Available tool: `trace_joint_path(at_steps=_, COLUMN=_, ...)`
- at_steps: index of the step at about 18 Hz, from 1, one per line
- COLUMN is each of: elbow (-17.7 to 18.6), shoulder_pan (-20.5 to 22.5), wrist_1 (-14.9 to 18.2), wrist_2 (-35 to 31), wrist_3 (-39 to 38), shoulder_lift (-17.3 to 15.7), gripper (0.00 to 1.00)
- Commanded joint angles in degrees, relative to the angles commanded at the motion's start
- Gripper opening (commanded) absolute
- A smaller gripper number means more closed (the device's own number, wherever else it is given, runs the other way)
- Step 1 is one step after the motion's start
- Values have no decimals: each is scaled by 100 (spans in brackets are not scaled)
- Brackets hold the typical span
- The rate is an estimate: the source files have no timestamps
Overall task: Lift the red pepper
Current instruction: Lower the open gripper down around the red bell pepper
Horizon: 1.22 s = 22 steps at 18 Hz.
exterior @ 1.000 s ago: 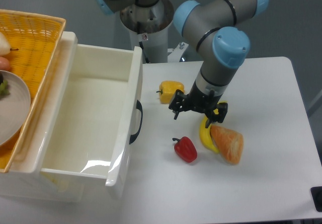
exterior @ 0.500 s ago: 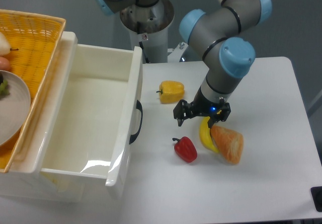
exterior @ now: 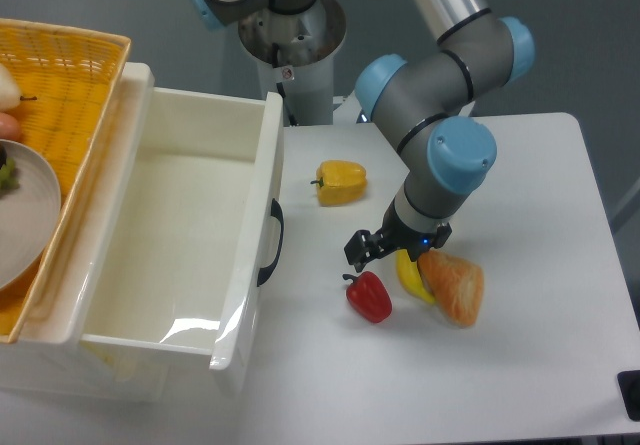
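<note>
The red pepper (exterior: 369, 296) is small and glossy, with a short dark stem pointing left. It lies on the white table (exterior: 520, 365) in front of the arm. My gripper (exterior: 388, 255) hangs just above and slightly behind the pepper, its dark fingers pointing down. The jaws look open, one finger left of the pepper's top and the other near the banana. It holds nothing.
A yellow bell pepper (exterior: 341, 181) lies behind. A banana (exterior: 408, 273) and an orange-brown bread piece (exterior: 453, 285) lie right of the red pepper. An open white drawer (exterior: 190, 235) with a black handle (exterior: 270, 242) is at left, with a wicker basket (exterior: 70, 95) beyond.
My gripper has come down and forward towards the red pepper, from beside the yellow pepper to just above the red one. The objects have not moved.
</note>
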State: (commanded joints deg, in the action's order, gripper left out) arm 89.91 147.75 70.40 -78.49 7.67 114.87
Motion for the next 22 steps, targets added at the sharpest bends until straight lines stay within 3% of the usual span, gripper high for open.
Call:
trace_joint_path(at_steps=5, elbow=-79, shoulder_pan=-149, wrist_1=-9, wrist_2=9, wrist_3=-608, shoulder_lift=131, gripper=100)
trace_joint_path(at_steps=19, elbow=-35, shoulder_pan=-290, wrist_1=-773, wrist_2=-79, wrist_3=-609, shoulder_lift=580, gripper=100)
trace_joint_path(at_steps=22, elbow=-61, shoulder_pan=-299, wrist_1=-800, wrist_2=-123, wrist_3=-609, shoulder_lift=659, gripper=100)
